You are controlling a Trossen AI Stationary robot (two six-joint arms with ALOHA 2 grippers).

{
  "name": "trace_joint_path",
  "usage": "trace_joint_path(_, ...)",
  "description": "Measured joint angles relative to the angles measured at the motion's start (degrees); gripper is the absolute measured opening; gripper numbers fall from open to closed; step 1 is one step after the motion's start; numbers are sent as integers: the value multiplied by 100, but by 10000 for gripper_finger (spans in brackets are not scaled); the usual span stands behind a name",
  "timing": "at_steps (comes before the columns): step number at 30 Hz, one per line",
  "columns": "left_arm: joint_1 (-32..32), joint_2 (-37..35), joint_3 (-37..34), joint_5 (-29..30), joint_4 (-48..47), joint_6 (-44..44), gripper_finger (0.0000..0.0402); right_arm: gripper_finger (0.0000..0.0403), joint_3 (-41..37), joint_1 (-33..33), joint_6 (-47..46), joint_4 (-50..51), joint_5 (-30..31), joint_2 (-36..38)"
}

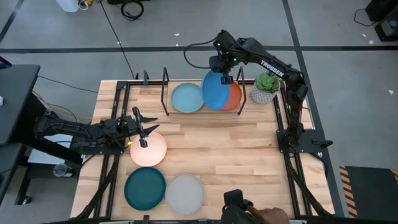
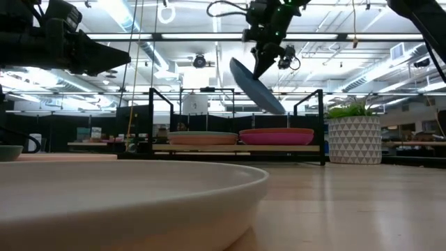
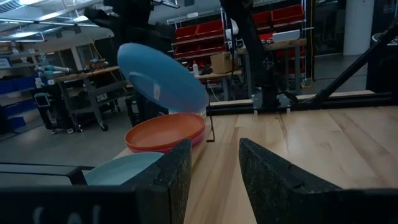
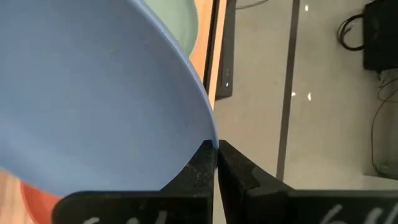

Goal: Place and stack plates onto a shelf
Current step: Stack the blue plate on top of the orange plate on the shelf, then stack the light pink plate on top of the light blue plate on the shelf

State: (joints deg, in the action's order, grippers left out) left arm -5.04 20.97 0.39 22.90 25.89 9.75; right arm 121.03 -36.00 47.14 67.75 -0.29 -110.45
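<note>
My right gripper (image 1: pixel 225 78) is shut on the bright blue plate (image 1: pixel 216 91), which hangs tilted over the black-rod shelf (image 2: pixel 167 111). Under it on the shelf's right half a burnt orange plate (image 2: pixel 277 130) lies on a magenta one (image 2: pixel 277 139). On the left half the pale aqua plate (image 1: pixel 186 98) lies on a peach one (image 2: pixel 202 141). My left gripper (image 3: pixel 214 180) is open and raised over the far rim of the cream plate (image 1: pixel 148 149), touching nothing. The dark teal (image 1: pixel 145 188) and light grey (image 1: pixel 185 193) plates lie flat near the near edge. My right gripper pinches the blue plate's rim (image 4: pixel 208 138) between its two fingers, at the plate's high far edge. The fingers come from above, pointing down. The plate is lifted clear and tilts steeply below them, its low edge (image 2: pixel 281 110) above the orange plate without touching it.
A white-potted green plant (image 1: pixel 266 87) stands just right of the shelf. The shelf's upright loop ends (image 2: pixel 312 104) flank the stacks. The light grey plate fills the low view's foreground (image 2: pixel 125 202). A person's hand (image 1: pixel 270 214) shows at the near edge. Bare wood (image 1: pixel 236 149) lies mid-table.
</note>
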Motion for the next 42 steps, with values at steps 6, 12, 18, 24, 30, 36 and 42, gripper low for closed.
trace_joint_path(6, -1, 1, 1, 2, -3, 3, 141, 12, -320, -98, 324, 43, 252, -2)
trace_joint_path(12, -2, 2, 0, 2, -7, -2, 141, 13, -687, -306, 400, 5, 544, -4)
trace_joint_path(18, 0, 2, 2, 0, -7, -4, 141, 29, -1038, -439, 251, -111, 537, -4)
trace_joint_path(24, -2, 2, 2, 1, -63, -6, 141, 47, -1156, -441, 251, -153, 698, -4)
trace_joint_path(30, -2, 2, 2, 0, -70, -6, 141, 69, -1156, -346, 251, -178, 1070, -4)
trace_joint_path(36, 0, 2, 1, 1, -72, -4, 141, 85, -1156, 39, -30, -220, 1152, -4)
trace_joint_path(42, -2, 1, 2, 2, -72, -6, 141, 89, -1156, 795, -532, -264, 1003, -4)
